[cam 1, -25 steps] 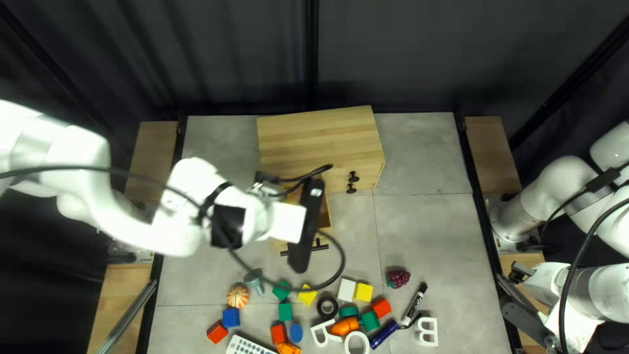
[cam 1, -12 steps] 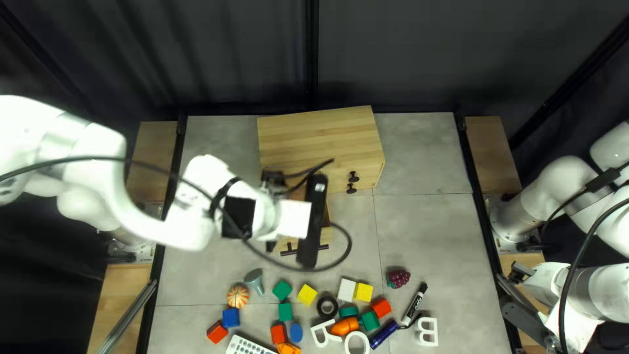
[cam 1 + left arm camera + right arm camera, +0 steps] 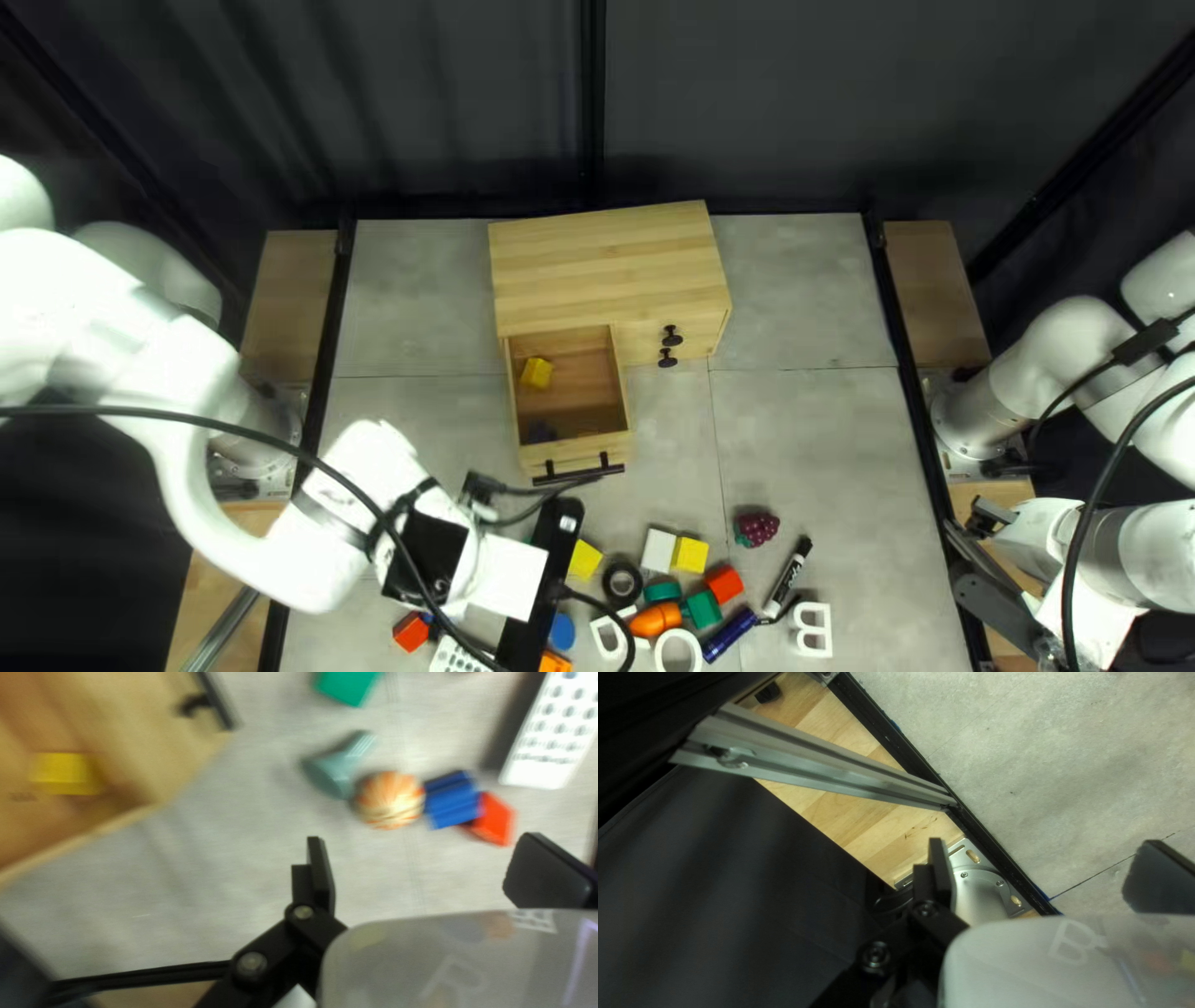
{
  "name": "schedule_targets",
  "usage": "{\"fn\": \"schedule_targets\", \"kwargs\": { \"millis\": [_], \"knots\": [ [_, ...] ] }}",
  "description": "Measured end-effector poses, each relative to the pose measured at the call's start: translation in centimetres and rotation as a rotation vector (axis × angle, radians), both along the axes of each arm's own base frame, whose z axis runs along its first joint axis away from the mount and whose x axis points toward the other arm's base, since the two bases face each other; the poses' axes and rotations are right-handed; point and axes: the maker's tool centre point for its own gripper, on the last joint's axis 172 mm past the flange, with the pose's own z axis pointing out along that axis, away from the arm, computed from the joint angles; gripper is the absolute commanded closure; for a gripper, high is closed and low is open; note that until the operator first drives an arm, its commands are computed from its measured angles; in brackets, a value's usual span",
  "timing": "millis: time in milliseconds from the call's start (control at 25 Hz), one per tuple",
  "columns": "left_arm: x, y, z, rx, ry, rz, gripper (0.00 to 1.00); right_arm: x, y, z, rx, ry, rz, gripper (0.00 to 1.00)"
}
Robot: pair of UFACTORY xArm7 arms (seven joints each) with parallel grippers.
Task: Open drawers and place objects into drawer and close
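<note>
In the top left view my left gripper [image 3: 538,588] hangs over the near-left objects, its fingertips hidden. In its wrist view the left gripper [image 3: 431,868] stands open and empty; ahead of it are an orange-striped ball [image 3: 390,799], teal cup [image 3: 336,768], blue block [image 3: 450,799] and red block [image 3: 495,819]. The wooden cabinet [image 3: 610,268] has its left drawer [image 3: 591,444] pulled out, holding a yellow block [image 3: 537,373] and a small dark thing [image 3: 542,432]. My right gripper [image 3: 981,548] is at the right edge; in its wrist view the right gripper [image 3: 1047,874] is open, holding nothing.
Right of my left gripper lie a yellow block [image 3: 584,559], black ring [image 3: 621,583], white block [image 3: 659,549], carrot [image 3: 655,620], grapes [image 3: 756,529], marker [image 3: 787,576] and white letter B [image 3: 813,630]. A white remote [image 3: 556,731] lies beyond the red block.
My left gripper has swung from over the drawer toward the table's near edge, uncovering the drawer's inside and covering the cup, ball and green blocks. My right arm stays still.
</note>
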Motion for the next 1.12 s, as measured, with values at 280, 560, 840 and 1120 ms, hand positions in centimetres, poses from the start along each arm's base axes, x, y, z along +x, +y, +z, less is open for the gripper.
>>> {"fn": "schedule_targets", "kwargs": {
  "millis": [280, 560, 840, 1120],
  "knots": [
    [0.7, -0.5, -3.3, -0.003, -0.036, 0.372, 0.0, 0.0, 0.0, 0.0, 0.0, 0.0, 0.0, 0.0],
    [-0.5, 1.1, -5.4, 0.042, -0.093, 0.482, 0.0, 0.0, 0.0, 0.0, 0.0, 0.0, 0.0, 0.0],
    [-1.5, 2.4, -6.8, 0.062, -0.12, 0.518, 0.0, 0.0, 0.0, 0.0, 0.0, 0.0, 0.0, 0.0],
    [-2.1, 3.1, -8.3, 0.054, -0.13, 0.54, 0.0, 0.0, 0.0, 0.0, 0.0, 0.0, 0.0, 0.0]
  ]
}}
